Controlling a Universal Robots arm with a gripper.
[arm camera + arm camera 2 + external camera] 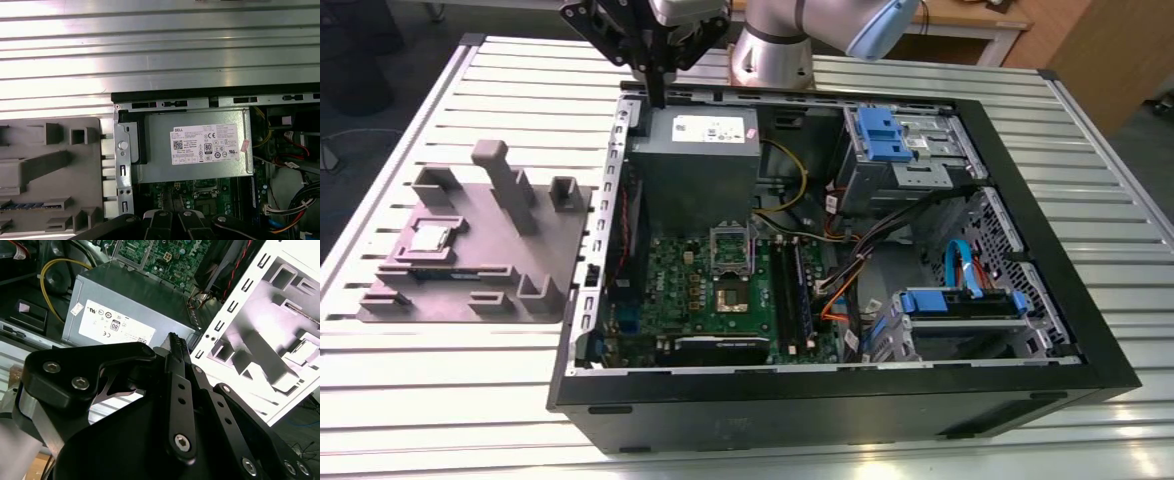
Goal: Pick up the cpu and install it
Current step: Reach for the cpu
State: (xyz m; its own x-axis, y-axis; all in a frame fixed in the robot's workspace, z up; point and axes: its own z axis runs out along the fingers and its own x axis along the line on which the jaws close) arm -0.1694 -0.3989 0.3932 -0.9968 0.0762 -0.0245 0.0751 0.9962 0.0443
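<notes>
Tool (655, 97) hovers clenched and empty above the edge of the power supply (698, 170) inside the open computer case (854, 410); cpu (430, 237) sits well apart on the grey fixture (520, 250), exterior view's left.

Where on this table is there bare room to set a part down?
Bare table slats lie at the exterior view's lower left, bordered by the grey fixture and the computer case, and beyond the fixture's far side. Inside the case is crowded: cables, drive cages, motherboard. The fixture carries posts and the cpu.
</notes>
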